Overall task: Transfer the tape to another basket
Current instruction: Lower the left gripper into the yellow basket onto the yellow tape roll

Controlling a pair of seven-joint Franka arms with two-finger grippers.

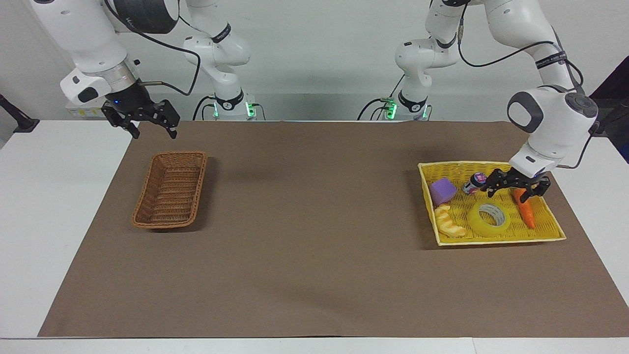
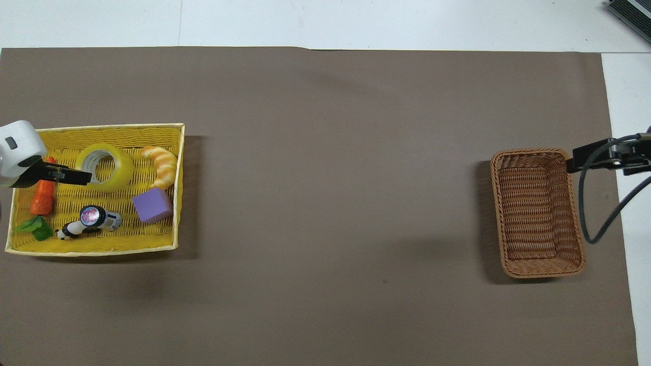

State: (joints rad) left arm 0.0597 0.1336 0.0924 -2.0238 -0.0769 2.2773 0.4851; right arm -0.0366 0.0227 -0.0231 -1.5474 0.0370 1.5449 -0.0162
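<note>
Overhead view shows the tape [image 2: 104,167] lying flat in the yellow tray [image 2: 101,131] at the left arm's end of the table [image 1: 44,206], its core hole facing up, so it has no long axis along the tray. It sits by the tray's edge farthest from the robots, between the toy carrot [image 2: 43,190] and the toy croissant [image 2: 161,165]. The left tool [image 1: 516,187] hangs over the tray just above the tape and carrot, fingers spread. The brown wicker basket [image 1: 170,189] stands well apart with bare brown mat [image 1: 314,221] between; the right tool [image 1: 143,119] waits released near its end farther from the robots
</note>
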